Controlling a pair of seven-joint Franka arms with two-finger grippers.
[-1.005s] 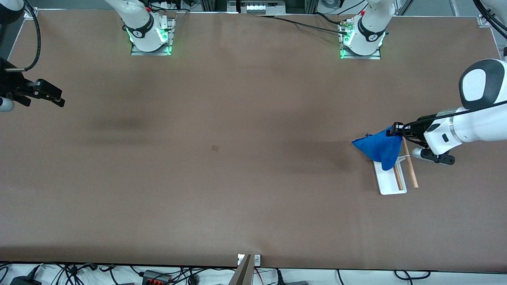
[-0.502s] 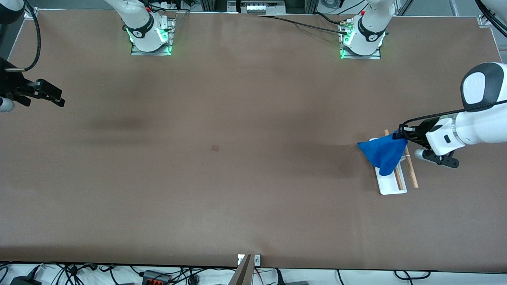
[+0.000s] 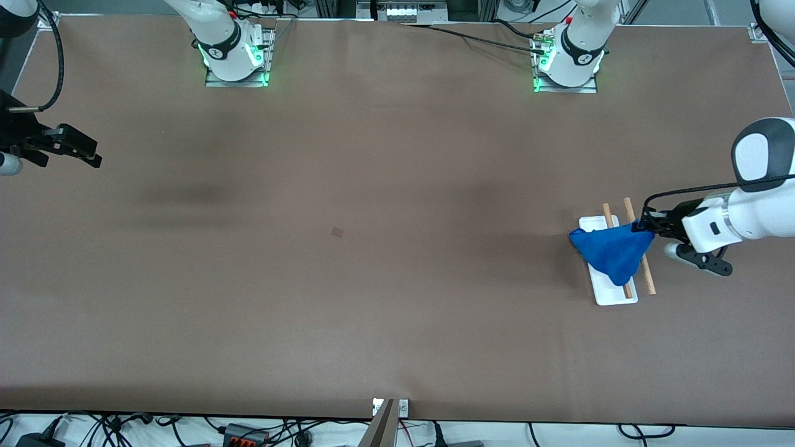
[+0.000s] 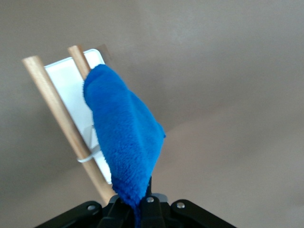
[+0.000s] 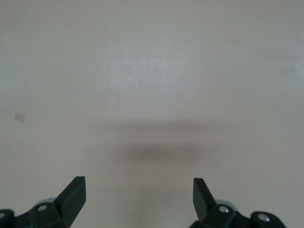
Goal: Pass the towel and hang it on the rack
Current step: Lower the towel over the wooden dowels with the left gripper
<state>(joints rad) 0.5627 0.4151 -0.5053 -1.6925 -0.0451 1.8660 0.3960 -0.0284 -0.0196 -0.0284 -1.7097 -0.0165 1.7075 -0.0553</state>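
Brown table (image 3: pixel 372 279), towel (image 3: pixel 612 253) hiding rack (image 3: pixel 612 297) middle, left claw (image 3: pixel 646 226) pinching towel corner

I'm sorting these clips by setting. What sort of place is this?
Most likely a robotics lab bench. Two arm bases are bolted along one edge of a bare brown table, cables run along its edges, and the only props are a small rack and a blue towel held by the left gripper.

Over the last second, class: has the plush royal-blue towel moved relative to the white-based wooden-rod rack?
Yes. The towel, pinched by the left gripper, moved nearer the front camera along the rack, uncovering its farther rod ends.
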